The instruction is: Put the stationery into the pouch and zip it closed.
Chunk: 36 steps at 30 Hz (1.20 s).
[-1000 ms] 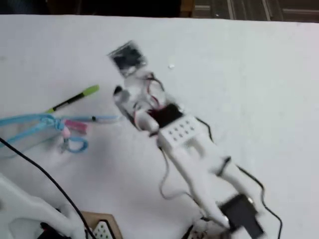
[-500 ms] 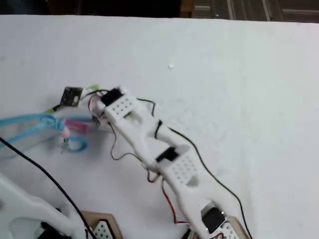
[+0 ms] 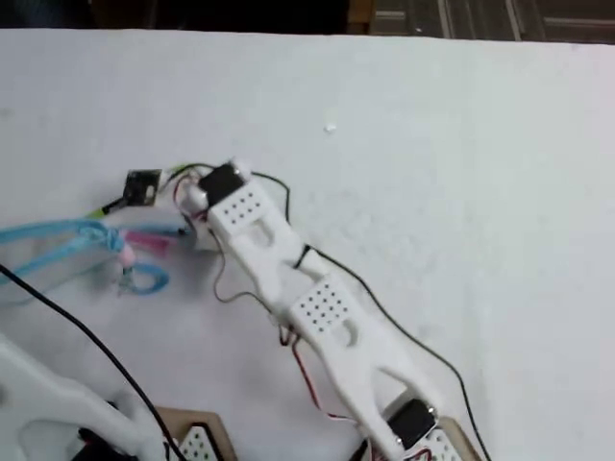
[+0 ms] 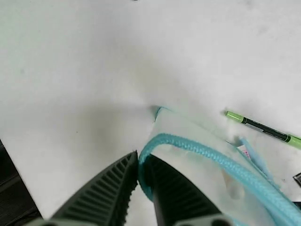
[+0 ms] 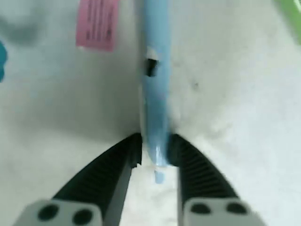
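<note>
A clear pouch (image 3: 46,242) with light blue zipper trim lies at the table's left side. My left gripper (image 4: 139,161) is shut on the blue trim of the pouch (image 4: 202,153) at one end. A pink eraser (image 3: 146,240) lies at the pouch mouth. A light blue pen (image 5: 153,89) points toward the pouch, and my right gripper (image 5: 155,142) is shut on its near end. In the high view the right gripper (image 3: 195,230) sits just right of the eraser. A green pen (image 4: 261,126) lies on the table beyond the pouch, and in the high view the right wrist partly covers the green pen (image 3: 108,206).
The right arm (image 3: 317,307) stretches diagonally from the front edge to the pouch. Part of the left arm (image 3: 43,403) and its black cable (image 3: 67,317) cross the front left corner. A tiny white speck (image 3: 330,128) lies farther back on the white table.
The right arm swung left from the table's middle to the blue pen beside the pouch, then settled slightly. The pouch, eraser and left arm kept still.
</note>
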### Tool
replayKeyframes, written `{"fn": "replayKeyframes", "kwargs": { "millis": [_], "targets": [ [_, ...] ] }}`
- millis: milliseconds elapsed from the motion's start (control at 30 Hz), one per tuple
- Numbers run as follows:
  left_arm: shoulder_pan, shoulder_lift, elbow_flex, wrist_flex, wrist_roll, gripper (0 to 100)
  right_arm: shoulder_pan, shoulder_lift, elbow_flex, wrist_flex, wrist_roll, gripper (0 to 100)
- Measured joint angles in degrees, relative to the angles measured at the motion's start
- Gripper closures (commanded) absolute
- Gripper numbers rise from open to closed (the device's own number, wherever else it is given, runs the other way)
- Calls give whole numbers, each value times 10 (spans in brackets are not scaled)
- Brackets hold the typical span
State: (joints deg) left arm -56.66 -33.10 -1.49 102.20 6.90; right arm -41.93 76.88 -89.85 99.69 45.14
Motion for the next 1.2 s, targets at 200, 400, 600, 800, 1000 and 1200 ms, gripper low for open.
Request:
{"fn": "replayKeyframes", "kwargs": {
  "millis": [200,400,600,800,1000,1200],
  "targets": [
    [0,0,0,0,0,978,53,-62,92,4,1,972],
    [0,0,0,0,0,978,135,-258,366,6,18,979],
    [0,0,0,0,0,978,213,-467,687,-31,65,978],
    [0,0,0,0,0,978,231,-629,981,-121,105,969],
    [0,0,0,0,0,978,231,-773,1175,-178,110,779],
    [0,0,0,0,0,978,161,-873,1196,-182,110,769]
  ]
}}
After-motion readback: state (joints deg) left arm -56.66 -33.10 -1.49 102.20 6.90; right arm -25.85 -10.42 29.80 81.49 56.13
